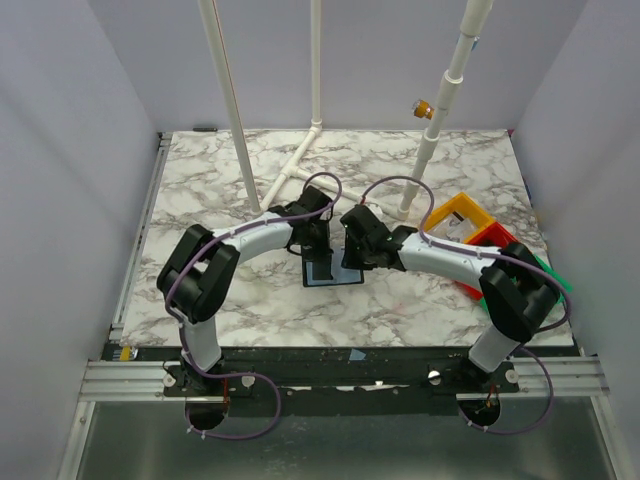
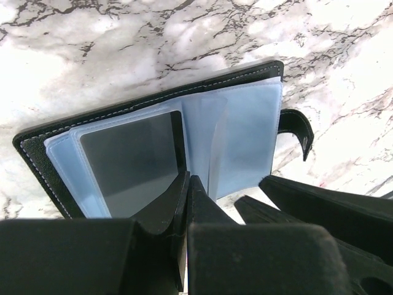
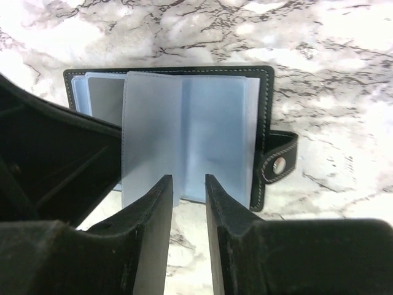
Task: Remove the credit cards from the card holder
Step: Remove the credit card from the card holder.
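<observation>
L gripper (image 2: 187, 190) pinched shut over card holder (image 2: 239, 135) edge; bins (image 1: 462, 210) R.

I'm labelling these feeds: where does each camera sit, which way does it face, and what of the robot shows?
Top external: high behind the bases, facing down on the table; both arms, left gripper and right gripper close together over the card holder.
Left wrist: on the left arm, facing down at the card holder; its shut fingers show.
Right wrist: on the right arm, facing down likewise; its parted fingers show.
Shared: all show the card holder; each wrist view catches the other gripper.
</observation>
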You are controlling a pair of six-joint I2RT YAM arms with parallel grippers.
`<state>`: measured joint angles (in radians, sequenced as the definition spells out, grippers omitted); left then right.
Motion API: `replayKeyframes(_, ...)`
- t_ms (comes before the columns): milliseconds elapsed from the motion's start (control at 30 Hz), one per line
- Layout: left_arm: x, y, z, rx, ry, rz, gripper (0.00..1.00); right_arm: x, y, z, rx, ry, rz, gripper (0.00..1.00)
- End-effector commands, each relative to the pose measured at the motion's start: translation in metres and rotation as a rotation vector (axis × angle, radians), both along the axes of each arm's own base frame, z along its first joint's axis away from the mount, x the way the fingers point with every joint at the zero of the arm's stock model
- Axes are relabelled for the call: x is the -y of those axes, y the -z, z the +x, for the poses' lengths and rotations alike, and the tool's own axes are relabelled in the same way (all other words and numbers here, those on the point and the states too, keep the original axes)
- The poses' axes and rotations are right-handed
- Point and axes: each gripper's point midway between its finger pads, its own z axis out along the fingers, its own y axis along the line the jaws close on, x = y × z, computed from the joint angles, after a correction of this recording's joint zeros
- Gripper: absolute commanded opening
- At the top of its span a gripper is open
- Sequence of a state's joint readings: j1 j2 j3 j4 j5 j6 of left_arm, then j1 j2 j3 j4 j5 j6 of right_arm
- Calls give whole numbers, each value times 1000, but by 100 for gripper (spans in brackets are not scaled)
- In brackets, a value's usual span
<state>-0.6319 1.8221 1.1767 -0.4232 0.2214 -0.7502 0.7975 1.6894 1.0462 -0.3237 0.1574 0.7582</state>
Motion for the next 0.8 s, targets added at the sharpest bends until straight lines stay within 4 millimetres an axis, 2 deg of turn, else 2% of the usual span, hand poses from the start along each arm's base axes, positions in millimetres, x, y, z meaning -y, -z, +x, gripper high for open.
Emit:
replayKeyframes(0,14,-4,-1,-3,26,-18,0,15,-37,9,86,47,-40,33)
replayKeyframes(133,24,-4,-4,-15,39,-40,0,31,-64,12,150,89,-64,39)
replayKeyframes(333,39,1,-7,-31,54,-53,0,50,-87,6,200,129,-61,44)
replayKeyframes(567,53,8,-6,-50,62,-66,0,59,-91,-2,204,139,-61,45)
replayKeyframes(767,53,10,-8,-52,57,-61,0,54,-86,-6,180,123,-38,46)
